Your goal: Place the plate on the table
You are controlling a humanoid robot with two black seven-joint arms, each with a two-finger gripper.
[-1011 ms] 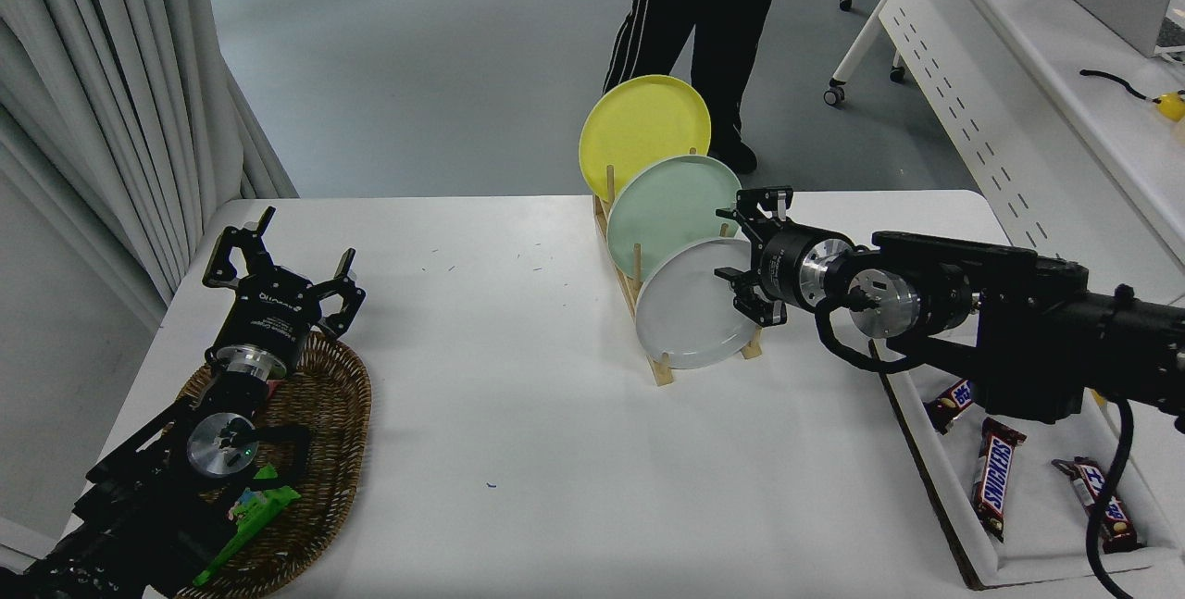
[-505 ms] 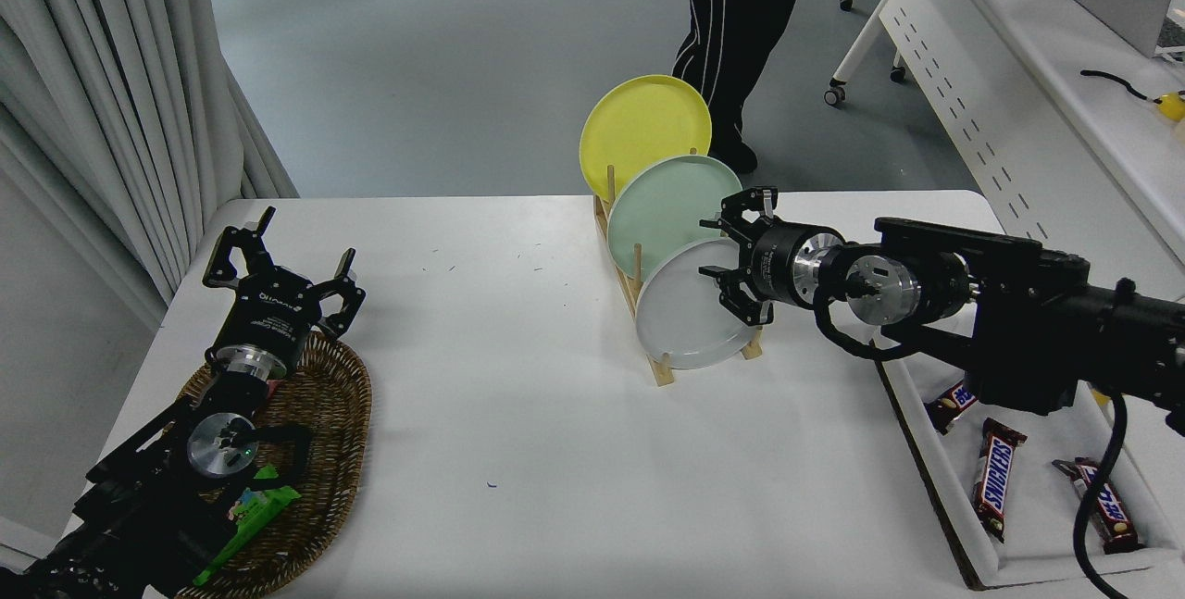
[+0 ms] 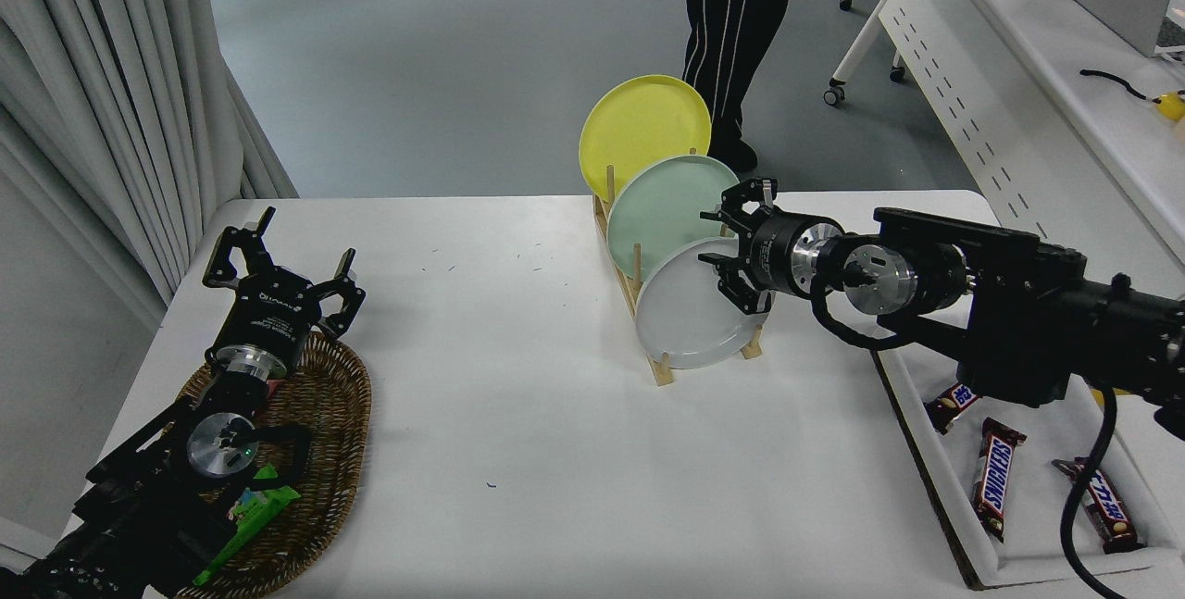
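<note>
Barely begun: plate (image 3: pixel 685 317) upright in front slot of wooden rack (image 3: pixel 659 368) on the table (image 3: pixel 518 414), right gripper (image 3: pixel 731 247) spread open at its upper right rim, nothing grasped, with gripping, lifting out and laying flat all left; left gripper (image 3: pixel 278 270) open, parked just beyond basket (image 3: pixel 324 451).

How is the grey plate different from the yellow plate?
The grey plate is pale grey; the yellow plate is bright yellow. The grey plate stands at the near end of the wooden rack, the yellow plate at the far end, with a green plate between them. The robot's right hand is open at the grey plate's upper right edge; no hand is at the yellow plate. Both are round, look the same size, and stand tilted in the rack.
</note>
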